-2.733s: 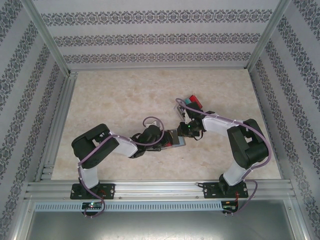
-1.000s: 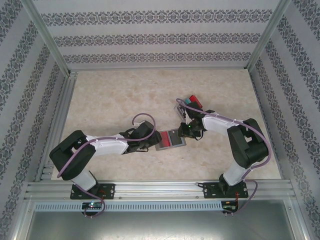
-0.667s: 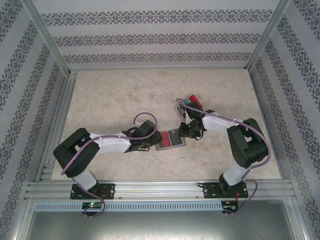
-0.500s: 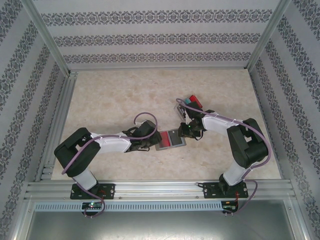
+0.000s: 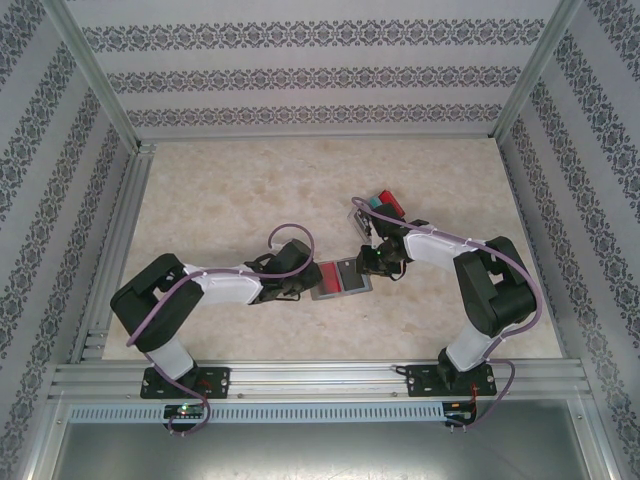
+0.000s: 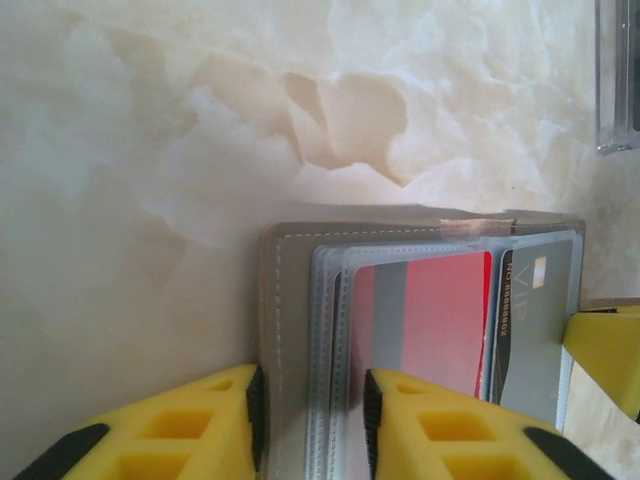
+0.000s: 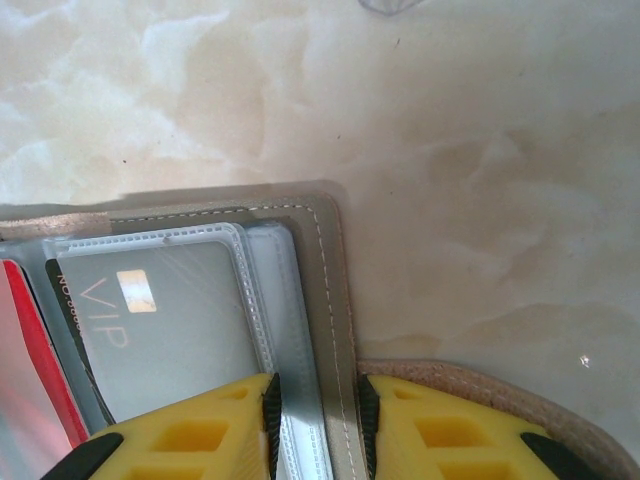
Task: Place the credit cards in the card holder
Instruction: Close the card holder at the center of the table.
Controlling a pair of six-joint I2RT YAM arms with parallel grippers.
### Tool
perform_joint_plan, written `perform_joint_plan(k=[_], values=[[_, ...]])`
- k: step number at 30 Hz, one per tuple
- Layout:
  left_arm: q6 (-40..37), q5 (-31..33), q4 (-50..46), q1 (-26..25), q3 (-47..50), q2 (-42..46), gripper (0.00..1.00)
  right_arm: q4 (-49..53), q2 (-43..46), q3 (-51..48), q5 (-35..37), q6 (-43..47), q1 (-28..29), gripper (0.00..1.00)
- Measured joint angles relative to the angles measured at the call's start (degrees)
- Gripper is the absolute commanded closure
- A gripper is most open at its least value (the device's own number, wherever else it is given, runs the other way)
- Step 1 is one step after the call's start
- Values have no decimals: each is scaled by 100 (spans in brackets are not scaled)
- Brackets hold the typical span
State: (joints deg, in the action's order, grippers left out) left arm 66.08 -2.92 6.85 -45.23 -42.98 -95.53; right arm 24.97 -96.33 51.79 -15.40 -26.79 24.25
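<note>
Grey and floppy, the card holder [image 5: 341,279] lies open at table centre, each edge between open fingers: left gripper [image 6: 310,420] at nine o'clock, right gripper [image 7: 315,425] at three. Its clear sleeves look slick; a red card [image 6: 430,320] sits inside. Spare credit cards [image 5: 384,203] wait at one o'clock; thin, stiff, best lifted by an edge.

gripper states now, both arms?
Left gripper: part open, closing at the card holder's left edge.
Right gripper: part open, astride the card holder's right edge.
</note>
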Motion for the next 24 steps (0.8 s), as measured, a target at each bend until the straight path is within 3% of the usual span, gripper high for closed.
perform_joint_plan(k=[3,9,17,24], values=[[-2,-4,2,11,11,177,79,-22,7,-15,-2,-22,0,71],[-236,-348,179,9,-330,426,74,-216,46,-98,-140,-133,37,71],[-315,-1222,804,-4,-1082,-568,69,-439,175,-262,-409,-306,129,70],[-310,-1451,949,-2,-1215,-846,67,-136,1167,-437,-367,-319,-448,67]])
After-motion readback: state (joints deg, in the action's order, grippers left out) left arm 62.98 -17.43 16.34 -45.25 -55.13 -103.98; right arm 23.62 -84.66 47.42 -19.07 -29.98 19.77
